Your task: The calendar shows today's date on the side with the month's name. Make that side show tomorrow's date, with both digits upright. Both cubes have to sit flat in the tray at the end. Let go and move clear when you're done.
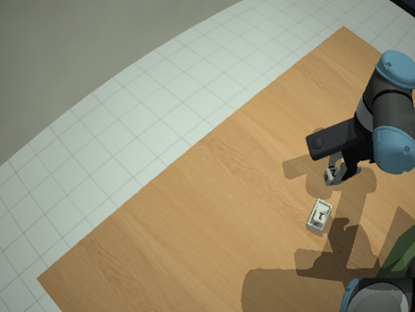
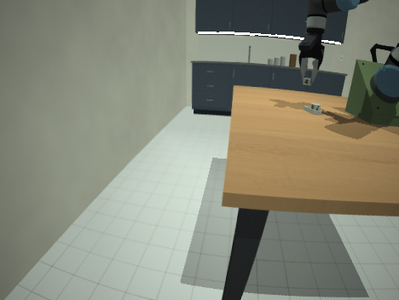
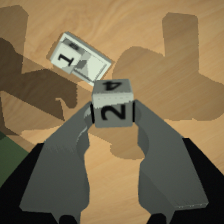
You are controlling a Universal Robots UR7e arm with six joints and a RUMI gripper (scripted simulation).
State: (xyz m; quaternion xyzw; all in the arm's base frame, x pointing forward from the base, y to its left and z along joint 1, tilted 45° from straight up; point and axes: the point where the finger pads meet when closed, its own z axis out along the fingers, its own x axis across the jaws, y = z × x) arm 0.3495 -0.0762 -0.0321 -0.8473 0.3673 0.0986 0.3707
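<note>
My gripper (image 1: 331, 173) (image 2: 308, 79) (image 3: 113, 102) is shut on a white cube (image 1: 329, 176) (image 2: 307, 82) (image 3: 113, 118) and holds it in the air above the table. In the wrist view the held cube shows a 2, turned on its side, on the near face and a 4 on the face beyond. The small pale tray (image 2: 311, 112) (image 3: 90, 49) lies on the table below. The other cube (image 1: 320, 216) (image 2: 315, 106) (image 3: 65, 59) sits in one end of it with a 1 on top; the other end is empty. The month's name is not readable.
The wooden table (image 1: 172, 224) (image 2: 273, 162) carries a green block (image 1: 409, 246) (image 2: 361, 87) to the right of the tray. A blue and dark robot joint (image 1: 378, 304) (image 2: 390, 83) is beside it. Arm shadows fall around the tray. Kitchen cabinets (image 2: 251, 87) stand behind the table.
</note>
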